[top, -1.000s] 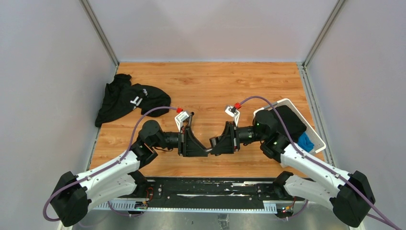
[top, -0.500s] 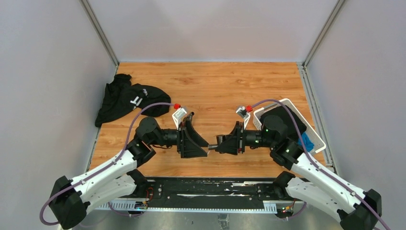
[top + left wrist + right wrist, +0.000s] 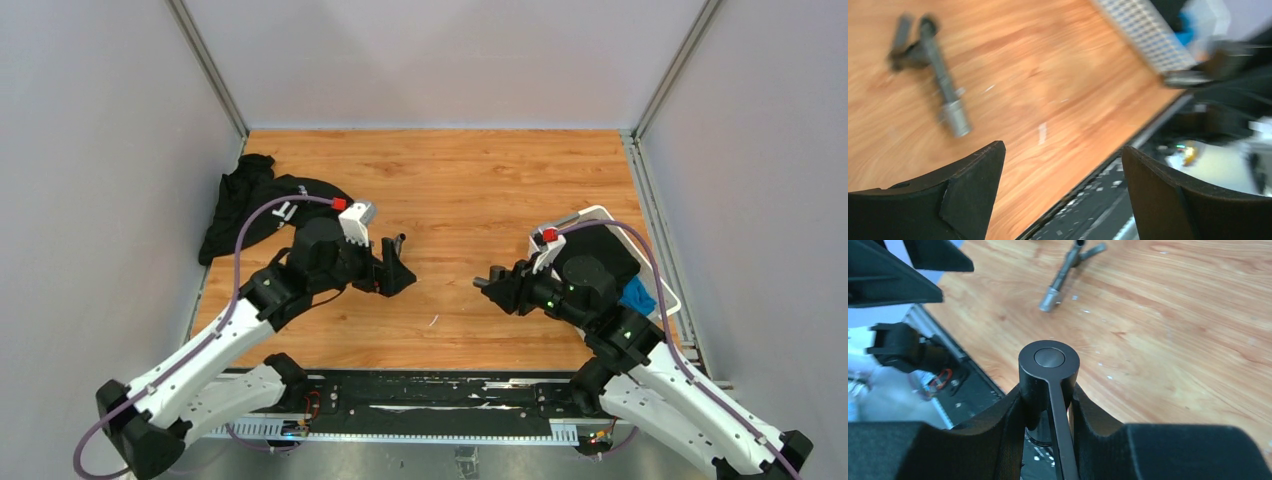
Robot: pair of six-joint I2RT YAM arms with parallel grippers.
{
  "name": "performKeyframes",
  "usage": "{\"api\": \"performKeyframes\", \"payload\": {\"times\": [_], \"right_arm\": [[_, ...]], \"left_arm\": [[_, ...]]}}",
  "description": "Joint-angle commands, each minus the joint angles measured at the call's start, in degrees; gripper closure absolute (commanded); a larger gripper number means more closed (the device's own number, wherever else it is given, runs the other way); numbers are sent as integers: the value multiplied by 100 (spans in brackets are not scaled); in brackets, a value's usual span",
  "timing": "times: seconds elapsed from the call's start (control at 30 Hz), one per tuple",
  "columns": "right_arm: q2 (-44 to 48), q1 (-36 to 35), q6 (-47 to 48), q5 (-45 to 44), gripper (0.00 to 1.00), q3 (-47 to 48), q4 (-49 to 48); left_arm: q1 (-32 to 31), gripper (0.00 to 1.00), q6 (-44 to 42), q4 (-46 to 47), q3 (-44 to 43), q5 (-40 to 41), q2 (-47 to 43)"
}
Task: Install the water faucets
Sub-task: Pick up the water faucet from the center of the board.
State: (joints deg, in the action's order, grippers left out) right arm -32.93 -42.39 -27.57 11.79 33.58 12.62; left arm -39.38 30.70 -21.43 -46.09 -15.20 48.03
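Top external view puts the loose pipe piece (image 3: 399,240) flat on the counter (image 3: 450,180), just beyond the far finger of the left end effector (image 3: 398,270) and well apart from the right end effector (image 3: 490,286), so the left arm is the nearer one. The left end effector is spread wide and holds nothing. From its wrist camera the pipe piece lies ahead and off to the left of the fingers, not between them. Its long axis runs obliquely away from them, with the lighter stub end nearest and a short side branch at the far end. The right end effector is pinching the lever piece (image 3: 1049,367), a round capped barrel with a thin handle running back between the fingers. Its cap faces up toward the right wrist camera. From that wrist camera the pipe piece is ahead and slightly right of the held cap, lying at a slant. As a judgement, joining the two turns on the left end effector swinging leftward to straddle the pipe across its length. Behind the right end effector sits the white basket (image 3: 592,212), holding black cloth (image 3: 610,250) and a blue item (image 3: 637,297); no faucet parts show in it. A black garment (image 3: 262,205) lies behind the left arm.
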Motion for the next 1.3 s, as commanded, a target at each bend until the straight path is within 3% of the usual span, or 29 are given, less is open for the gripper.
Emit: {"api": "performKeyframes", "payload": {"times": [0.0, 0.2, 0.33, 0.63, 0.9, 1.27], "right_arm": [[19, -36, 267, -1075, 100, 184, 402], [94, -37, 2, -1150, 100, 134, 374], [178, -40, -93, -1134, 100, 79, 288], [44, -39, -259, -913, 100, 52, 189], [19, -36, -278, -845, 100, 86, 177], [34, -37, -285, -825, 100, 87, 266]], "left_arm": [[-52, 9, -258, -1317, 90, 1931, 732], [-291, 10, -8, -1069, 54, 3214, 1611], [-355, 14, 46, -850, -146, 3556, 2221], [-1318, 17, 458, -1147, -954, 5464, 3801], [-1345, 26, 753, -1450, -1529, 6068, 4853], [-1336, 41, 730, -1345, -1804, 6055, 5514]]}}
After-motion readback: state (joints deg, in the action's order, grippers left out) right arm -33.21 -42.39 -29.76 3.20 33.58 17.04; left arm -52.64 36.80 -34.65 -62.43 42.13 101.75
